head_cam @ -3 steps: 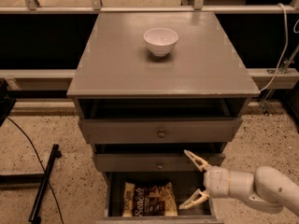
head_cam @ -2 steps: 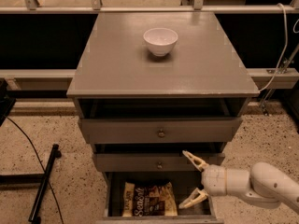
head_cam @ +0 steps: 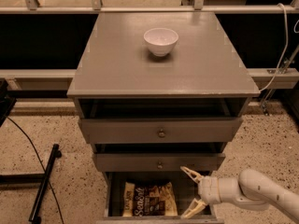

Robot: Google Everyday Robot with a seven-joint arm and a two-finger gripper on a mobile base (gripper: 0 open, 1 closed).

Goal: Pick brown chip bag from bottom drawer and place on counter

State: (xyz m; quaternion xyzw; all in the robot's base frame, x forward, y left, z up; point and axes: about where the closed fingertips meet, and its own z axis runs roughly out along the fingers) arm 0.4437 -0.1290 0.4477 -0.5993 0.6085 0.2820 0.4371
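The brown chip bag (head_cam: 148, 199) lies flat on the floor of the open bottom drawer (head_cam: 112, 197), white "Sea Salt" lettering facing up. My gripper (head_cam: 190, 192) reaches in from the right and hangs over the drawer's right half, just right of the bag and apart from it. Its two tan fingers are spread wide, one high near the middle drawer's front, one low near the bottom drawer's front edge, with nothing between them. The counter (head_cam: 117, 64) is the grey cabinet top above.
A white bowl (head_cam: 160, 41) stands on the counter towards the back. The two upper drawers (head_cam: 161, 133) with knobs are pulled out a little. A black pole (head_cam: 44, 183) and cable lie on the speckled floor at the left. A white cable hangs at the right.
My gripper and arm have moved down, closer to the chip bag. The bag and the drawers have not moved.
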